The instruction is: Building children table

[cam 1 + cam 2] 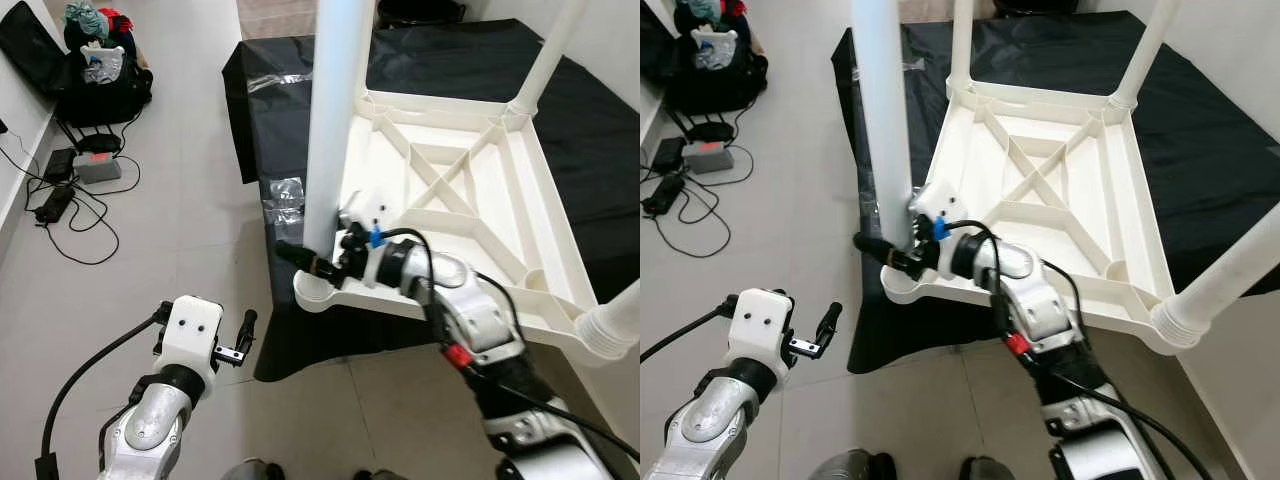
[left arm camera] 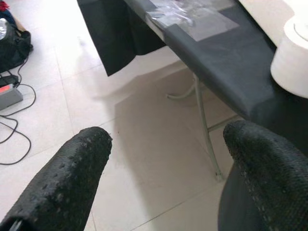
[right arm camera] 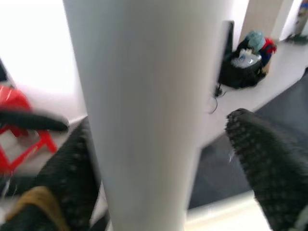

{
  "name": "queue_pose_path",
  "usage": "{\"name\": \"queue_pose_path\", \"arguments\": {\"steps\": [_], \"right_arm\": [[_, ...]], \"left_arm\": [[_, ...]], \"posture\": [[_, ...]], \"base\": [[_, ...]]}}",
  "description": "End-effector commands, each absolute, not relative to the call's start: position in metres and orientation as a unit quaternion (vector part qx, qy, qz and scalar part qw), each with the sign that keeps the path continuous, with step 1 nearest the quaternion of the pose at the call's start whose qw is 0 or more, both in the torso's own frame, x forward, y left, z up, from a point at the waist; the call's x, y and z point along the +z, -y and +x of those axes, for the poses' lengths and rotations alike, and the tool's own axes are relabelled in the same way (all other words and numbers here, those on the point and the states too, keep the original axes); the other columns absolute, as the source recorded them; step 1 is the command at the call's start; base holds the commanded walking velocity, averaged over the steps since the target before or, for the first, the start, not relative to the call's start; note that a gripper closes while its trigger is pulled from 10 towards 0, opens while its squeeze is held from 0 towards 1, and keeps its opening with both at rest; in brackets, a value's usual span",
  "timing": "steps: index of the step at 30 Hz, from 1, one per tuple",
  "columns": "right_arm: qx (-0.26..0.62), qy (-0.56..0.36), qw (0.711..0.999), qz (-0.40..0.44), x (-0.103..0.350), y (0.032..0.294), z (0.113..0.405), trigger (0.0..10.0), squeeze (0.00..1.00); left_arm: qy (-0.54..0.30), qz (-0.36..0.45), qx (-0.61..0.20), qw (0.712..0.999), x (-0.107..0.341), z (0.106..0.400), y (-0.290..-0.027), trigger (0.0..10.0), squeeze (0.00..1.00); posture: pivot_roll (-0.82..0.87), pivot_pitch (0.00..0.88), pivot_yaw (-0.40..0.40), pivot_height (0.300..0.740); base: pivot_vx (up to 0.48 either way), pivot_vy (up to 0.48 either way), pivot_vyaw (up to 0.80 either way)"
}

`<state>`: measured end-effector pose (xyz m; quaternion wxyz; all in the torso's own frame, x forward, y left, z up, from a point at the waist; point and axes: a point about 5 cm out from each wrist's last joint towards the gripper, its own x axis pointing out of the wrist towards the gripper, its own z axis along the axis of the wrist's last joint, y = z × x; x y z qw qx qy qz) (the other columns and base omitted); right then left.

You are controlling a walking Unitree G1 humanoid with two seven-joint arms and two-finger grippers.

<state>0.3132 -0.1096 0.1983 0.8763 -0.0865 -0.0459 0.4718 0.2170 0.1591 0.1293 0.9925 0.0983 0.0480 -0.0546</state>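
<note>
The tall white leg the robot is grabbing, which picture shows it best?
The left eye view: the white leg stands up from the corner of the upside-down table, with the right gripper at its base. The right eye view shows much the same. The right wrist view shows a blurry close-up between the fingers.

no readable text, labels or numbers anywhere

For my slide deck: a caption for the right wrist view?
Right claw straddling the white table leg, fingers open on either side.
</note>
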Motion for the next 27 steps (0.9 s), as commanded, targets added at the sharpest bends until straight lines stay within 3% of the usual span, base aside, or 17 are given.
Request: {"name": "queue_pose_path", "arguments": {"steps": [1, 5, 8, 11, 12, 13, 14, 18, 21, 24, 25, 26, 27], "right_arm": [[0.476, 0.036, 0.876, -0.077, 0.197, 0.121, 0.305, 10.0, 1.0], [0.486, 0.019, 0.87, -0.085, 0.192, 0.129, 0.298, 10.0, 1.0], [0.534, -0.093, 0.822, -0.171, 0.17, 0.17, 0.261, 10.0, 1.0], [0.519, -0.141, 0.805, -0.251, 0.168, 0.19, 0.259, 10.0, 1.0], [0.517, -0.154, 0.797, -0.272, 0.167, 0.194, 0.259, 10.0, 0.08], [0.517, -0.154, 0.797, -0.272, 0.167, 0.194, 0.259, 10.0, 0.08], [0.516, -0.174, 0.782, -0.302, 0.165, 0.199, 0.258, 10.0, 0.0], [0.453, -0.19, 0.777, -0.394, 0.168, 0.216, 0.28, 10.0, 0.0], [0.441, -0.185, 0.784, -0.395, 0.173, 0.216, 0.288, 10.0, 0.0], [0.448, -0.195, 0.769, -0.411, 0.179, 0.216, 0.291, 9.6, 0.0], [0.452, -0.198, 0.76, -0.423, 0.182, 0.215, 0.293, 3.7, 0.0], [0.452, -0.198, 0.76, -0.423, 0.182, 0.215, 0.293, 3.7, 0.0], [0.455, -0.2, 0.754, -0.428, 0.183, 0.215, 0.294, 0.0, 0.0]], "left_arm": [[-0.059, 0.098, -0.058, 0.992, 0.125, 0.216, -0.158, 10.0, 0.0], [-0.058, 0.097, -0.059, 0.992, 0.124, 0.217, -0.158, 10.0, 0.0], [-0.057, 0.092, -0.061, 0.992, 0.123, 0.22, -0.157, 10.0, 0.0], [-0.055, 0.09, -0.062, 0.992, 0.123, 0.222, -0.157, 10.0, 0.0], [-0.055, 0.089, -0.062, 0.993, 0.123, 0.222, -0.156, 10.0, 0.0], [-0.055, 0.089, -0.062, 0.993, 0.123, 0.222, -0.156, 10.0, 0.0], [-0.054, 0.088, -0.063, 0.993, 0.123, 0.222, -0.156, 10.0, 0.0], [-0.053, 0.086, -0.063, 0.993, 0.123, 0.223, -0.154, 10.0, 0.0], [-0.053, 0.085, -0.063, 0.993, 0.123, 0.223, -0.153, 10.0, 0.0], [-0.052, 0.083, -0.062, 0.993, 0.123, 0.223, -0.153, 10.0, 0.0], [-0.051, 0.082, -0.062, 0.993, 0.123, 0.223, -0.152, 10.0, 0.0], [-0.051, 0.082, -0.062, 0.993, 0.123, 0.223, -0.152, 10.0, 0.0], [-0.051, 0.082, -0.061, 0.993, 0.123, 0.223, -0.152, 10.0, 0.0]], "posture": [[0.01, 0.139, -0.011, 0.74], [0.01, 0.138, -0.012, 0.74], [-0.03, 0.131, -0.016, 0.74], [-0.04, 0.131, -0.016, 0.74], [-0.04, 0.131, -0.018, 0.74], [-0.04, 0.131, -0.018, 0.74], [-0.04, 0.131, -0.019, 0.74], [-0.05, 0.134, -0.026, 0.74], [-0.05, 0.135, -0.032, 0.74], [-0.05, 0.137, -0.039, 0.74], [-0.05, 0.138, -0.042, 0.74], [-0.05, 0.138, -0.042, 0.74], [-0.05, 0.138, -0.043, 0.74]], "base": [[0.0, 0.0, 0.0], [0.0, 0.0, 0.0], [0.0, 0.0, 0.0], [0.0, 0.0, 0.0], [0.0, 0.0, 0.0], [0.0, 0.0, 0.0], [0.0, 0.0, 0.0], [0.0, 0.0, 0.0], [0.0, 0.0, 0.0], [0.0, 0.0, 0.0], [0.0, 0.0, 0.0], [0.0, 0.0, 0.0], [0.0, 0.0, 0.0]]}}
